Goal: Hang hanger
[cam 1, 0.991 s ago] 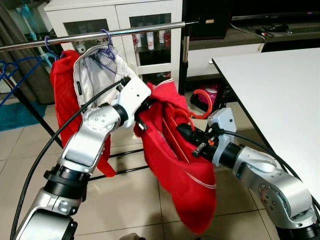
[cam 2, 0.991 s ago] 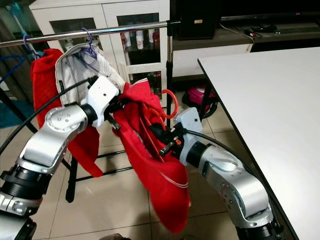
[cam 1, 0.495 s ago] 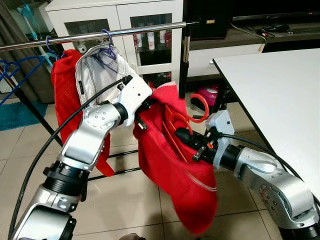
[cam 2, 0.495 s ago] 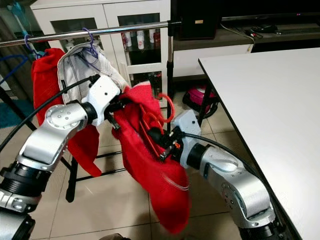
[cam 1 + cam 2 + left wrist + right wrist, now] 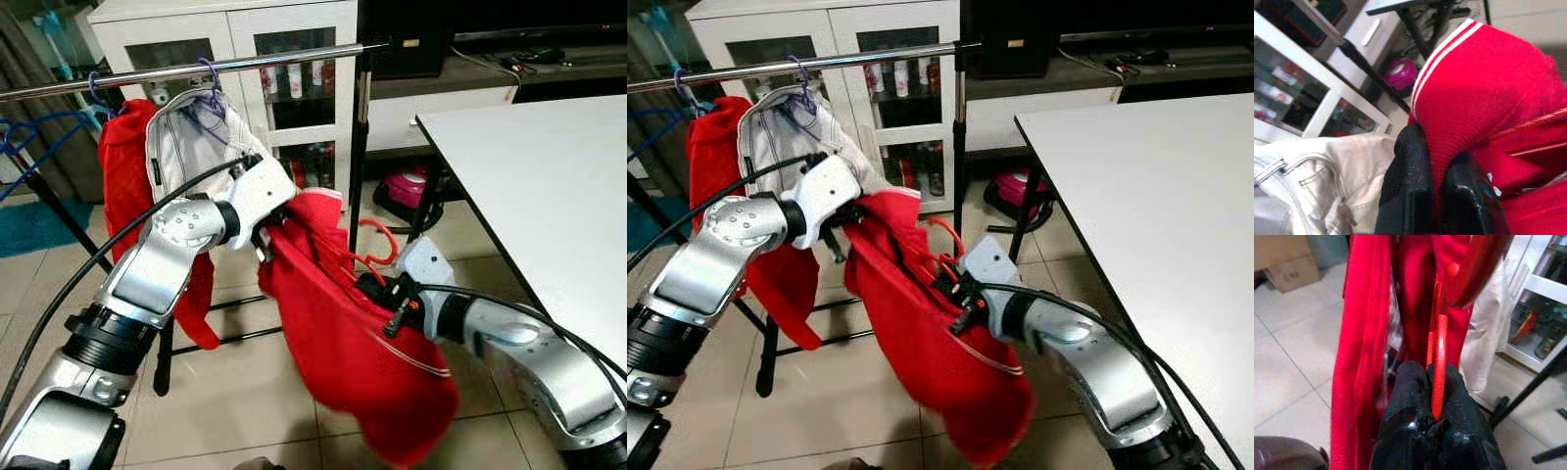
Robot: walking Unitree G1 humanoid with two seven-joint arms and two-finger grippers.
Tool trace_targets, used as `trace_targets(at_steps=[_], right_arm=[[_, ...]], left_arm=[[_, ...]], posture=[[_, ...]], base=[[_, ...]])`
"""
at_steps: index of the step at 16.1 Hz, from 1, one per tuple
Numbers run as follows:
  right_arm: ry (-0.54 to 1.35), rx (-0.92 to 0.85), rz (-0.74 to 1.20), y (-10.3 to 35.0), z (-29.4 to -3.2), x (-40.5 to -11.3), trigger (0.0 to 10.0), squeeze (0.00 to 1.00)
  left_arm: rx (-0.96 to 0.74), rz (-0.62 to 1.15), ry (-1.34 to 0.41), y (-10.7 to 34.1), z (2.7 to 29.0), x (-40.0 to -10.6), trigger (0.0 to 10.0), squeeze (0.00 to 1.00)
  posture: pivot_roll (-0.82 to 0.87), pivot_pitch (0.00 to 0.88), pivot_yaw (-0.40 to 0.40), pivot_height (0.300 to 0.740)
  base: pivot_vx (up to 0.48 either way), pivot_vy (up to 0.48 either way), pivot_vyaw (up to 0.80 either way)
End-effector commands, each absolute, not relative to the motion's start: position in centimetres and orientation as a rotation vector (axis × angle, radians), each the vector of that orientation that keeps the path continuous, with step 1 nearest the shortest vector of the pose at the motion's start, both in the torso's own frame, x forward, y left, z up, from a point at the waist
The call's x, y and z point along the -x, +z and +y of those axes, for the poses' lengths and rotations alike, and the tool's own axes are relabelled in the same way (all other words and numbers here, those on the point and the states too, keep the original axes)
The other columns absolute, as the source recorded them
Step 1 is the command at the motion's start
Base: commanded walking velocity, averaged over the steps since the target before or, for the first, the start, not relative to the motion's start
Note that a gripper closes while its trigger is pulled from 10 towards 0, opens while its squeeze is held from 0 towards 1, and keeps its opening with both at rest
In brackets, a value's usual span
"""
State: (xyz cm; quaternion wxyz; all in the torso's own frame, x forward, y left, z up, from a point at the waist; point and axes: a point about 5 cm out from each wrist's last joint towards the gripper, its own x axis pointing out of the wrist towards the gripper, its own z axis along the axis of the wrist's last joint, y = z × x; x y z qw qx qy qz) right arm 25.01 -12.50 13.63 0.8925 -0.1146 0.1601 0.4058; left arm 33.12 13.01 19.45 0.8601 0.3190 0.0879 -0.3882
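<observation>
Below the steel rail (image 5: 186, 69), the left hand grips knitted red garment (image 5: 343, 343), the right hand the red hanger.

Head cameras look down over both arms; wrist cameras sit close against the red garment (image 5: 343, 343).

Ahead I see the silver metal clothes rail (image 5: 196, 69) with a white glass-door cabinet (image 5: 235, 39) behind it; the white tabletop (image 5: 549, 196) sits right.

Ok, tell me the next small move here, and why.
Probably lift the right end effector toward the rail. It is shut on the red hanger, whose hook sits well below the rail, while the left end effector pinches the red garment.
</observation>
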Motion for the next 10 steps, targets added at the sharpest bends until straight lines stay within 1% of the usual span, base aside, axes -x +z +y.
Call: trace_targets(at_steps=[1, 3, 5, 6, 7, 8, 9, 10], right_arm=[[0.85, 0.181, 0.268, 14.9, -12.0, -25.5, 10.0, 0.0], [0.834, 0.2, 0.268, 15.0, -12.0, -25.8, 10.0, 0.0], [0.695, 0.172, 0.282, 14.9, -13.0, -26.9, 10.0, 0.0], [0.67, 0.21, 0.303, 14.6, -13.6, -27.0, 10.0, 0.0], [0.715, 0.224, 0.285, 14.6, -13.6, -26.8, 10.0, 0.0], [0.795, 0.167, 0.221, 15.6, -13.3, -26.3, 10.0, 0.0], [0.825, 0.137, 0.188, 16.2, -13.2, -26.2, 10.0, 0.0], [0.831, 0.126, 0.178, 16.4, -13.2, -26.2, 10.0, 0.0]], left_arm=[[-0.699, 0.176, -0.839, 20.1, 13.1, -33.0, 0.0, 0.0], [-0.698, 0.177, -0.849, 20.1, 13.0, -32.9, 0.0, 0.0], [-0.699, 0.194, -0.857, 19.7, 13.0, -32.6, 0.0, 0.0], [-0.713, 0.2, -0.834, 19.6, 13.7, -32.7, 0.0, 0.0], [-0.747, 0.17, -0.836, 19.7, 14.3, -32.8, 0.0, 0.0], [-0.765, 0.171, -0.876, 19.9, 15.4, -32.6, 0.0, 0.0], [-0.781, 0.196, -0.904, 19.9, 16.2, -32.4, 0.0, 0.0], [-0.786, 0.211, -0.919, 19.9, 16.5, -32.3, 0.0, 0.0]], posture=[[-0.08, 0.0, 0.085, 0.74], [-0.08, 0.0, 0.086, 0.74], [-0.07, 0.0, 0.086, 0.74], [-0.07, 0.0, 0.087, 0.74], [-0.07, 0.0, 0.087, 0.74], [-0.07, 0.0, 0.089, 0.74], [-0.07, 0.0, 0.089, 0.74], [-0.07, 0.0, 0.092, 0.74]], base=[[0.0, 0.0, 0.0], [0.0, 0.0, 0.0], [0.0, 0.0, 0.0], [0.0, 0.0, 0.0], [0.0, 0.0, 0.0], [0.0, 0.0, 0.0], [0.0, 0.0, 0.0], [0.0, 0.0, 0.0]])
